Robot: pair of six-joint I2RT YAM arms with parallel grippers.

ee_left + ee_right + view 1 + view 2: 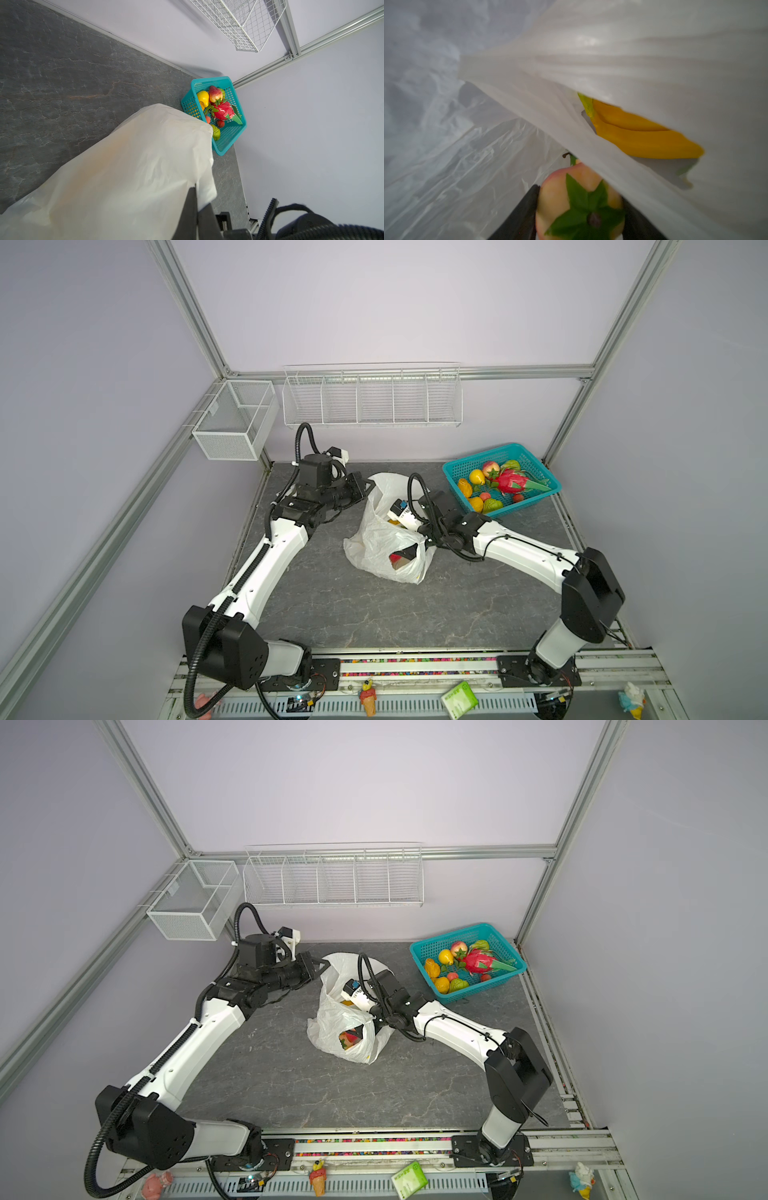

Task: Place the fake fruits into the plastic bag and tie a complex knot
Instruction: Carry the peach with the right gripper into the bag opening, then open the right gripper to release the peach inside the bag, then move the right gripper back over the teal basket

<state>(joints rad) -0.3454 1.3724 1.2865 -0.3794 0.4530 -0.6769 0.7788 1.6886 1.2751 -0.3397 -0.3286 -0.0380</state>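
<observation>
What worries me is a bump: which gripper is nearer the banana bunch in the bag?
Right. The right gripper is inside the plastic bag, shut on a peach, close beside the banana bunch; the left gripper is outside, pinching the bag's far rim.

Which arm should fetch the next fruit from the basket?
Right. The right gripper holds a pink-yellow plastic peach inside the thin white plastic bag, nearest the teal lattice basket. The left gripper is shut on the bag's edge, likely keeping it open.
</observation>
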